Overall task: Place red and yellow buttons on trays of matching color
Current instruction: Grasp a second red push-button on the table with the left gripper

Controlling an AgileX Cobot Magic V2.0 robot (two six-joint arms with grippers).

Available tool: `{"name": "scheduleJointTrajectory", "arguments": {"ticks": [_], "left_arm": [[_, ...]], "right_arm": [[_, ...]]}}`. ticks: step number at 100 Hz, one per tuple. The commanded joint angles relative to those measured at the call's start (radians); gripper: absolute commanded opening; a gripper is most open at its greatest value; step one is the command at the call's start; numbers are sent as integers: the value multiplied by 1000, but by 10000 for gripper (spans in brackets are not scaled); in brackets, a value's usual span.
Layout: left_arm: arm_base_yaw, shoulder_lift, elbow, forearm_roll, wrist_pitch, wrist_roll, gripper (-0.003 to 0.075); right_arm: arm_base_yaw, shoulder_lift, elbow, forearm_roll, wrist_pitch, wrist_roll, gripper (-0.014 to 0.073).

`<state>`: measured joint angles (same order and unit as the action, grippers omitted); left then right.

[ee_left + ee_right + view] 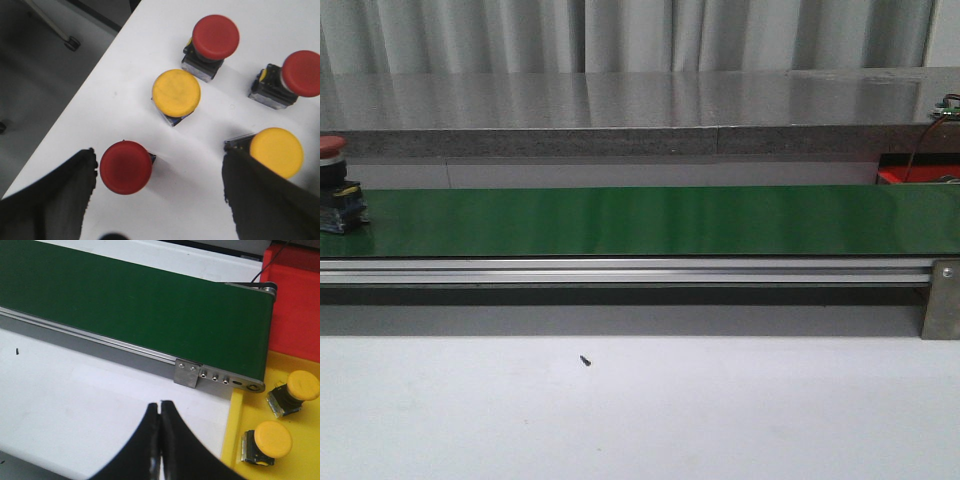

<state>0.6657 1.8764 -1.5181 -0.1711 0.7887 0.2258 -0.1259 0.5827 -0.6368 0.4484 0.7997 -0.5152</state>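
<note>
In the left wrist view my left gripper (pixel 157 165) is open above several buttons on the white table. A red button (pixel 125 167) lies between the fingers, close to one of them; a yellow button (pixel 276 152) sits at the other finger. Further off are a yellow button (pixel 176 93) and two red buttons (pixel 215 37) (pixel 302 73). In the front view one red button (pixel 332 190) rides at the left end of the green belt (pixel 640 220). My right gripper (pixel 160 405) is shut and empty beside the yellow tray (pixel 235 425), which holds two yellow buttons (pixel 272 438) (pixel 303 386). The red tray (pixel 292 300) lies beyond the belt's end.
The conveyor's metal rail (pixel 620 270) runs across the table in front of the belt. A grey counter (pixel 640 110) stands behind it. The table's edge (pixel 75 105) drops to the floor beside the left gripper. A small dark speck (pixel 585 360) lies on the table.
</note>
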Motion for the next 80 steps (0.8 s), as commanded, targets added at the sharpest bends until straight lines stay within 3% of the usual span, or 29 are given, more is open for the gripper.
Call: {"name": "scheduleJointTrajectory", "arguments": {"ticks": [1,21,57,80], "left_arm": [[3,-19,-31,1,-64,-10,514],[5,26,-31,30,-78,-10,503],[5,61,-31,68,-107,-10,334],[5,94,-31,68,-103,-10,323]], "right_arm": [[0,-1,-25,16,-52,-7,-61],[0,-1,-25,16,-52,-7,-61],[0,-1,-25,16,-52,-7,-61],[0,-1,-25,16,-52,-7,-61]]}}
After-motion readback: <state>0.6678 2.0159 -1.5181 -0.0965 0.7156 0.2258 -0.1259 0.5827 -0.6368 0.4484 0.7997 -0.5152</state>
